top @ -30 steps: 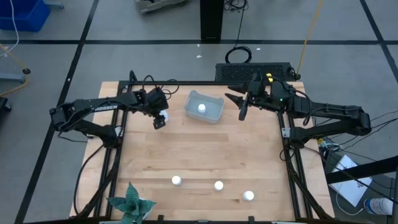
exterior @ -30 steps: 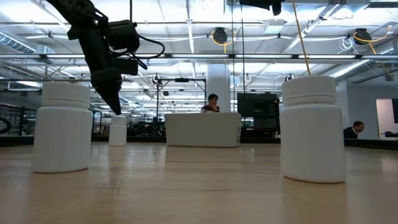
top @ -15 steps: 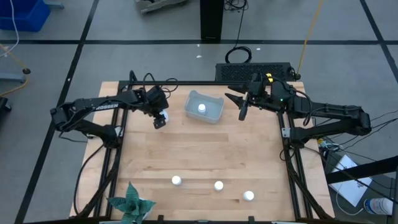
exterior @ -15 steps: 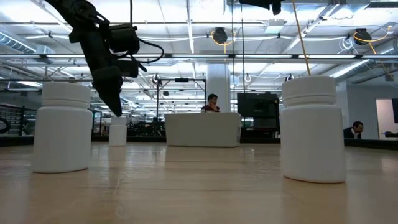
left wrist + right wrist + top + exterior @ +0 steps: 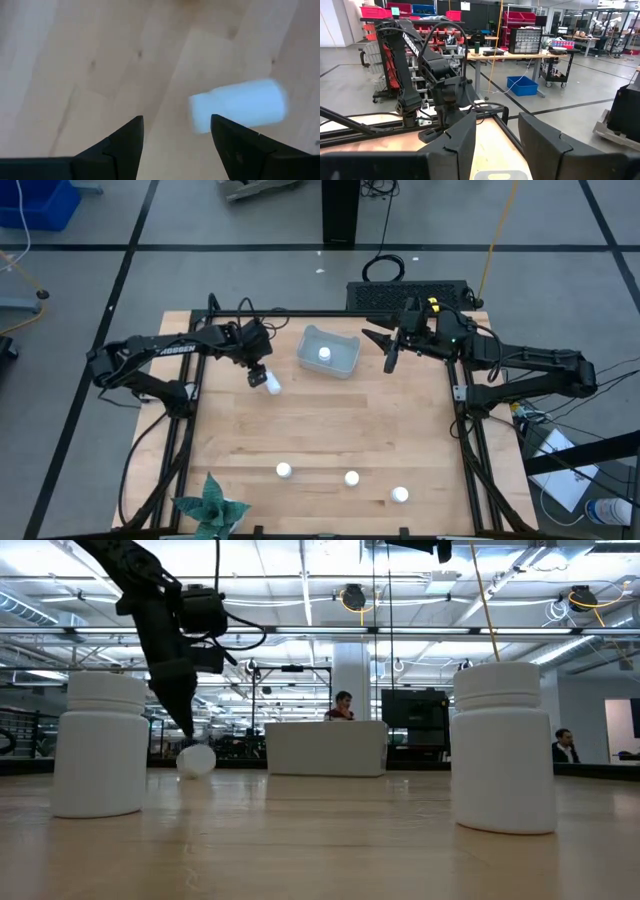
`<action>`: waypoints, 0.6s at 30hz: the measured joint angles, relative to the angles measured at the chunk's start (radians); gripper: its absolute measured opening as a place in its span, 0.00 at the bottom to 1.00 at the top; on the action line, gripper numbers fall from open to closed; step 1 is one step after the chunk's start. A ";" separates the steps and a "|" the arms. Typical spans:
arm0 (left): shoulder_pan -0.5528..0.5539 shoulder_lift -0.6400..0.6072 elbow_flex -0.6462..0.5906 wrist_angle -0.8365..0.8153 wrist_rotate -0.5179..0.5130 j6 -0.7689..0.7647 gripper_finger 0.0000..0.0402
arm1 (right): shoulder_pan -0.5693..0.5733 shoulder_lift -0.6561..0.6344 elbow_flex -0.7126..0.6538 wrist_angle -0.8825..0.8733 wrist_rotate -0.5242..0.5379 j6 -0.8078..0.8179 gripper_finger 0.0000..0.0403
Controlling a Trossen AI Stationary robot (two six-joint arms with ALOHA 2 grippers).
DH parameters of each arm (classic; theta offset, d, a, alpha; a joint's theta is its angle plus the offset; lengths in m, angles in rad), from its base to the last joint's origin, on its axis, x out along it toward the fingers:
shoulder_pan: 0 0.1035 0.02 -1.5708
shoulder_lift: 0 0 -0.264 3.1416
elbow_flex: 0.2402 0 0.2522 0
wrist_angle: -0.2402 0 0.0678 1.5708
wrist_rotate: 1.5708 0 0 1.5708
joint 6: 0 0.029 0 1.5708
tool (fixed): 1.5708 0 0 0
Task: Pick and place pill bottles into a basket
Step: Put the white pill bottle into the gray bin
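Bottles: from above, one (image 5: 324, 355) sits in the basket (image 5: 347, 364), three stand near the desk's (image 5: 330, 425) front edge, one (image 5: 272, 384) lies toppled beside the left fingers (image 5: 257, 376). Right fingers (image 5: 390, 359) hover beside the basket, partly open, empty. Low down, the fallen bottle (image 5: 196, 760) rests under the left arm. Left wrist: fingers (image 5: 172, 142) apart, empty; bottle (image 5: 238, 106) lying just beyond.

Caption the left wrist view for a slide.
Open left gripper above a toppled pill bottle lying on the wooden table.
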 joint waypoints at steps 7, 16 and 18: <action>-0.006 0.000 -0.002 -0.003 0.043 -0.006 0.58 | 0.000 0.000 0.000 0.000 0.000 0.003 0.35; -0.138 0.000 -0.002 -0.153 0.074 0.103 0.58 | 0.000 0.000 0.000 -0.008 0.000 0.003 0.35; -0.165 -0.002 -0.002 -0.177 0.044 0.121 0.58 | 0.000 0.000 0.000 -0.008 0.000 0.003 0.35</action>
